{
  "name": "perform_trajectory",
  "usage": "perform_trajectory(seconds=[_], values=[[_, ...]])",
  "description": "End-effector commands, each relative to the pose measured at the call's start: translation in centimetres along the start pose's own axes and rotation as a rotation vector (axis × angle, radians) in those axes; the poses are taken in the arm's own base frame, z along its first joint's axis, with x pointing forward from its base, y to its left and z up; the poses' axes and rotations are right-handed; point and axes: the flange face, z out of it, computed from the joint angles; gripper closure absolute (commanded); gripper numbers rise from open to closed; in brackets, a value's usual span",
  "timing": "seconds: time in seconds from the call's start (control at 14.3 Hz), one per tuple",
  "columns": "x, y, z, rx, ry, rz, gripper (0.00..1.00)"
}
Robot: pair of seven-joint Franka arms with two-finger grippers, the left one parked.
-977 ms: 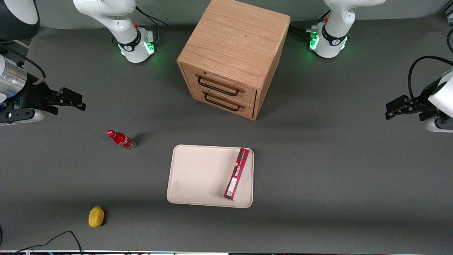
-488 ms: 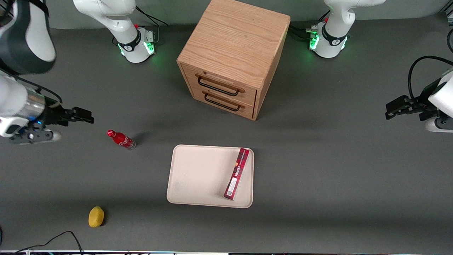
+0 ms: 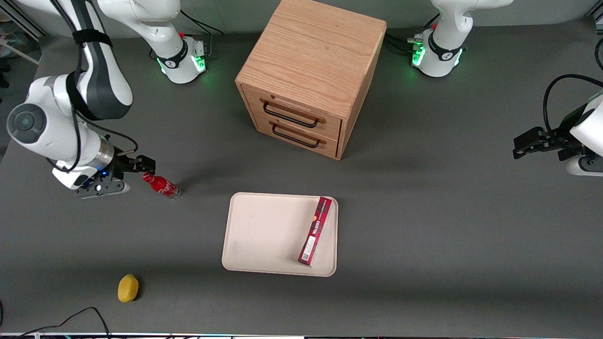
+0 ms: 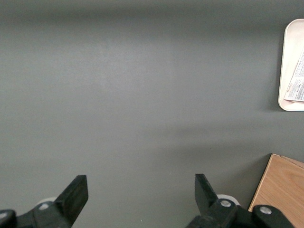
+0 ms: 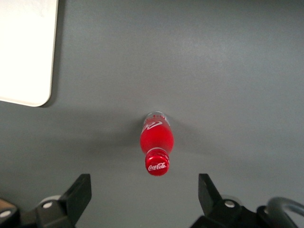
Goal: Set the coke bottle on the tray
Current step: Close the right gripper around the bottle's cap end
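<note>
Field notes. My gripper is hovering above the coke bottle, well above its red cap, fingers spread wide with nothing between them; seen from my wrist, the cap sits ahead of the two fingers and touches neither.

The coke bottle is standing upright on the grey worktop, toward my working arm's end, well apart from the tray.

The tray is lying flat near the worktop's middle, nearer the front camera than the wooden drawer cabinet. A long dark-red box is resting on the tray along the edge toward the parked arm's end.

A yellow lemon is sitting on the worktop, nearer the front camera than the bottle and apart from it.
</note>
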Motion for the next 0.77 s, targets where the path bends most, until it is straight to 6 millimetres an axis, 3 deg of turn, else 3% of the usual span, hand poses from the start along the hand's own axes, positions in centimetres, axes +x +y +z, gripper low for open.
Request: perform_trajectory(seconds=[0.0,0.35,0.49,0.63,0.7], values=[[-3.5,1.9,1.8,-0.026,0.059,-0.035,0.0],[-3.4,1.9,5.3,-0.02,0.11,-0.035,0.05],[-3.2,1.7,6.1,-0.017,0.112,-0.028,0.14],[-3.2,1.7,6.5,-0.015,0.118,-0.027,0.4],[-3.2,1.7,6.6,-0.015,0.126,-0.026,0.59]])
